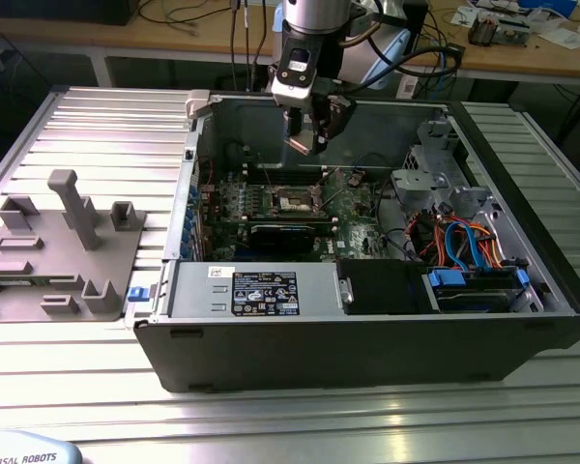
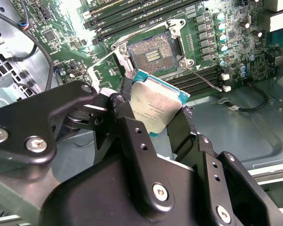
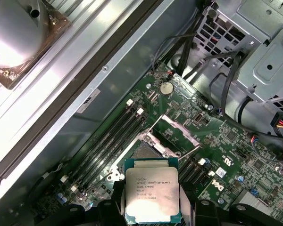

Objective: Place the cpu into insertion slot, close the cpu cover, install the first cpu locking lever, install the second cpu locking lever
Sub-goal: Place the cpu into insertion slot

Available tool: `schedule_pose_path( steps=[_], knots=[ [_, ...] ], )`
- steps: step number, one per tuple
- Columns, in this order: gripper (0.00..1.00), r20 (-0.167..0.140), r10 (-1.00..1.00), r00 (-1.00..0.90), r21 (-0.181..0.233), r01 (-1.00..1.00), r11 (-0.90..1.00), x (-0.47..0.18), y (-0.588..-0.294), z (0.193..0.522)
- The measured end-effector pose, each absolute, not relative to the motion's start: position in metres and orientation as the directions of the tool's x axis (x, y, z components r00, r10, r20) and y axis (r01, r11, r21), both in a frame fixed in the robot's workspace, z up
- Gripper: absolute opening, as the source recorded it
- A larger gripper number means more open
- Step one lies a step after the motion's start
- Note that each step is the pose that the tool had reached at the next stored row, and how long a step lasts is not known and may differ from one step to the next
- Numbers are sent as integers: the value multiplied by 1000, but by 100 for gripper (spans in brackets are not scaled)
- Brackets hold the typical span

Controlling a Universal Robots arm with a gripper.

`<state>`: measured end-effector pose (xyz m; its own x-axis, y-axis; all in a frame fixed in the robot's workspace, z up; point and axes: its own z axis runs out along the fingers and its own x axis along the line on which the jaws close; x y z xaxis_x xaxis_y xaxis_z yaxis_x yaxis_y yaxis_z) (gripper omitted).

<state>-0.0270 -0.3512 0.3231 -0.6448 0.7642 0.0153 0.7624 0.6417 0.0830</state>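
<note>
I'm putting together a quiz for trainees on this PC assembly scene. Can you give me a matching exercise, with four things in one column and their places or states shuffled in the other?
Things:
1. cpu
2. insertion slot
3. cpu cover
4. grey fixture plate

Places or states:
A. swung open, not over the slot
B. outside the computer case, on the exterior view's left
C. held in the gripper, in the air
D. empty, contacts exposed

Pairs: 1-C, 2-D, 3-A, 4-B
</note>
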Motion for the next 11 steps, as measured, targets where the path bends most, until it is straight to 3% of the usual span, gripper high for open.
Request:
schedule_pose_path(
  steps=[11],
  knots=[
    [54, 15, 771, -637, 83, 769, 634, -27, -351, 323]
  ],
)
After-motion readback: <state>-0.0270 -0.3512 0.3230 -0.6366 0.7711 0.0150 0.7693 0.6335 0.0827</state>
